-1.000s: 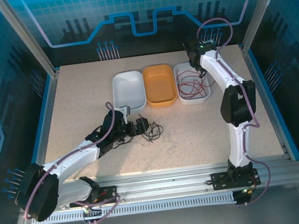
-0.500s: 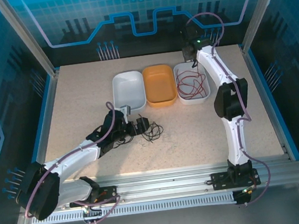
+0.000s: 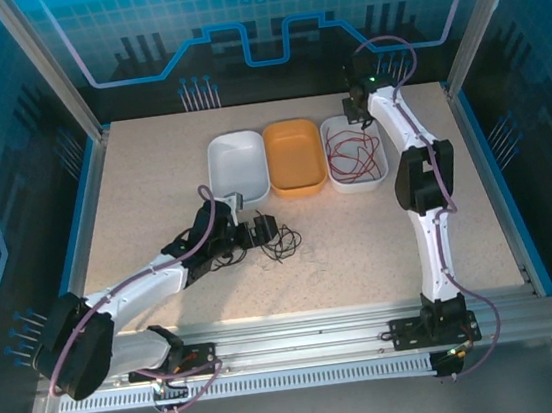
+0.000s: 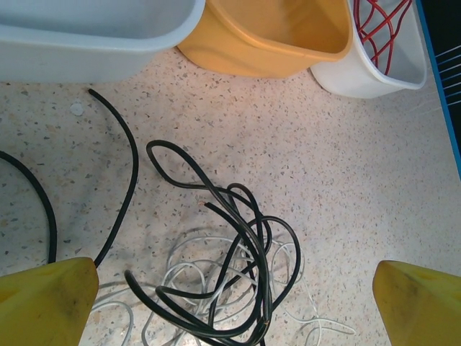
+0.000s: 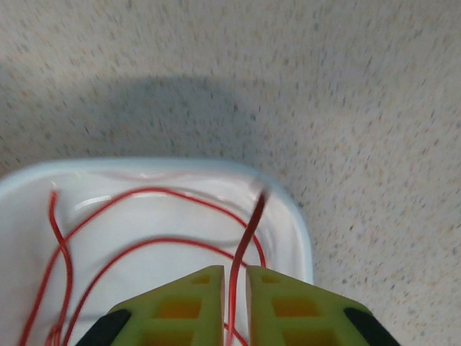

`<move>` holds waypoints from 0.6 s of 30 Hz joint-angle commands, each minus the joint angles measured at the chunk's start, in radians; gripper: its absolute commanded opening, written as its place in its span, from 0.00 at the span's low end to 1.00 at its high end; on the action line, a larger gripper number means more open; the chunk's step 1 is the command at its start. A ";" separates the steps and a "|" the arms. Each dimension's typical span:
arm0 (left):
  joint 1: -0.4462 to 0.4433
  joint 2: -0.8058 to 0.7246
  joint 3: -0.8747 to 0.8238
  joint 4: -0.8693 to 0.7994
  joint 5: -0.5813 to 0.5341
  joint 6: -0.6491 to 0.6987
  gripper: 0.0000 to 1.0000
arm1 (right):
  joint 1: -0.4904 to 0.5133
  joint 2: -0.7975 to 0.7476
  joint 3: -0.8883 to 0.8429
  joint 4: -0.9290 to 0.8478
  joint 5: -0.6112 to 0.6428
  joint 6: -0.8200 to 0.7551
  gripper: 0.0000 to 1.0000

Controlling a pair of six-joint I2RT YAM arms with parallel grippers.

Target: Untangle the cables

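Note:
A tangle of black cable (image 4: 238,216) and pale whitish cable (image 4: 189,268) lies on the table between the wide-apart yellow fingers of my open left gripper (image 4: 232,303). From above, this tangle (image 3: 282,241) sits just right of the left gripper (image 3: 259,232). The red cable (image 3: 353,155) lies looped in the right white tray (image 3: 359,186). My right gripper (image 3: 354,116) hangs over that tray's far end. Its jaws (image 5: 234,277) stand only slightly parted, with a strand of the red cable (image 5: 248,223) running up between them, its free end blurred.
Three trays stand in a row at the back: a white tray (image 3: 235,139), an orange tray (image 3: 291,124), and the white one with the red cable (image 5: 299,223). Blue rails and frame posts border the table on both sides.
My right gripper has shifted a little toward the tray's far edge, and its jaws have parted slightly around the red strand. The left arm and the tangle have not moved.

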 commanded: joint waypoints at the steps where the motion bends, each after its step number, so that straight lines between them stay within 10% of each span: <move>1: -0.008 0.018 0.026 0.001 0.019 0.008 0.99 | -0.007 -0.013 -0.026 -0.045 -0.037 0.018 0.19; 18: -0.012 0.047 0.030 0.022 0.031 0.008 0.99 | 0.019 -0.290 -0.180 -0.059 -0.003 0.044 0.40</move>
